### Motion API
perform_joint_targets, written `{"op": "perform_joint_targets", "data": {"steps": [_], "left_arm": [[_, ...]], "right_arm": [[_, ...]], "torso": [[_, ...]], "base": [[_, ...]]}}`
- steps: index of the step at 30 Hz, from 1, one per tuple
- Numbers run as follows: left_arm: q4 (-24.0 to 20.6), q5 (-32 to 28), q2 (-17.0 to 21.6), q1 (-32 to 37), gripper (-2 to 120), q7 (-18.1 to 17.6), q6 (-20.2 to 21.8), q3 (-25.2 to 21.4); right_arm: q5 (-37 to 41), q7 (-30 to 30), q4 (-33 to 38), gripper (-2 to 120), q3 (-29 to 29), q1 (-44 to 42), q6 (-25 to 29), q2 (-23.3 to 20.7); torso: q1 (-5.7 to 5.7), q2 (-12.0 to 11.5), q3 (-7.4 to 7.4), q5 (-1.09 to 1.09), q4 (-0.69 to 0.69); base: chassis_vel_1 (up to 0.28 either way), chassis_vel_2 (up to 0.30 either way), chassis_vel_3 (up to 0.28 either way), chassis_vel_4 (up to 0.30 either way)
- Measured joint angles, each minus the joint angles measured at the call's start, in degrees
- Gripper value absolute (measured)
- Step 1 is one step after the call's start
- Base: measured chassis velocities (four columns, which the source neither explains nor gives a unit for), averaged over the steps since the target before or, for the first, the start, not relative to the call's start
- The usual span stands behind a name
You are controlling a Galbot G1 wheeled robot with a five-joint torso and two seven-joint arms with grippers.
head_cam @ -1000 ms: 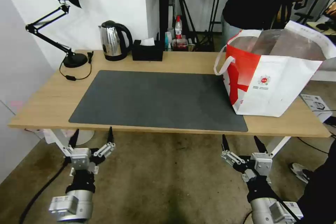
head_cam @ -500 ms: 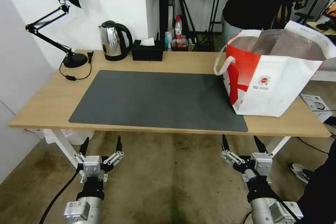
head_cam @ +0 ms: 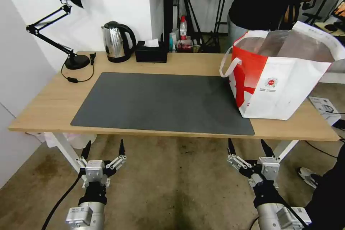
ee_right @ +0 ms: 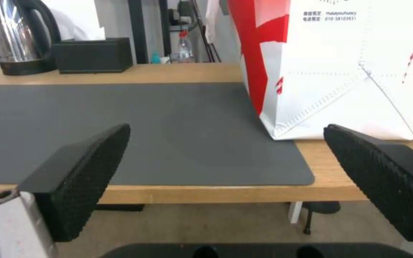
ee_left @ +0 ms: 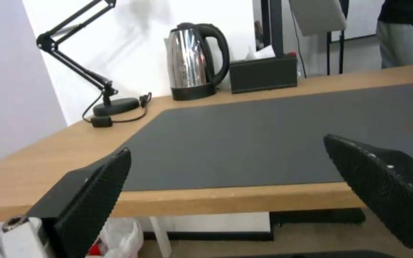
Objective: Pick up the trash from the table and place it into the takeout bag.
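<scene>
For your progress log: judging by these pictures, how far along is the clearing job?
Looks finished or nearly so: the mat and table carry no bowls or cup, and the bag stands upright at the table's right end, its contents hidden. Nothing is in hand: the left gripper and right gripper hang open below the front edge. No trash left in sight.

Bright even light; kettle [head_cam: 114, 41] glare; edges warped.

The table [head_cam: 46, 109] carries a grey mat [head_cam: 161, 102], takeout bag [head_cam: 287, 90], kettle [head_cam: 115, 43], tissue box [head_cam: 151, 54] and lamp [head_cam: 77, 61].
</scene>
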Motion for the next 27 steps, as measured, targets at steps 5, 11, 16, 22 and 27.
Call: {"op": "perform_joint_targets", "data": {"steps": [5,11,16,22,27], "left_arm": [[0.7,1.1,-0.2,0.0,100,0.1,-0.7,-0.4],[0.8,1.2,-0.2,0.0,100,0.1,-0.7,-0.4],[0.8,1.2,-0.2,0.0,100,0.1,-0.7,-0.4],[0.8,1.2,-0.2,0.0,100,0.1,-0.7,-0.4],[0.8,1.2,-0.2,0.0,100,0.1,-0.7,-0.4]], "right_arm": [[0.0,0.0,0.0,100,0.0,0.0,0.0,0.0],[0.0,0.0,0.0,100,0.0,0.0,0.0,0.0],[0.0,0.0,0.0,100,0.0,0.0,0.0,0.0],[0.0,0.0,0.0,100,0.0,0.0,0.0,0.0],[0.0,0.0,0.0,100,0.0,0.0,0.0,0.0]], "torso": [[0.00,0.0,0.00,0.00,0.00],[0.00,0.0,0.00,0.00,0.00],[0.00,0.0,0.00,0.00,0.00],[0.00,0.0,0.00,0.00,0.00],[0.00,0.0,0.00,0.00,0.00]], "base": [[0.000,0.000,0.000,0.000],[0.000,0.000,0.000,0.000],[0.000,0.000,0.000,0.000],[0.000,0.000,0.000,0.000],[0.000,0.000,0.000,0.000]]}}
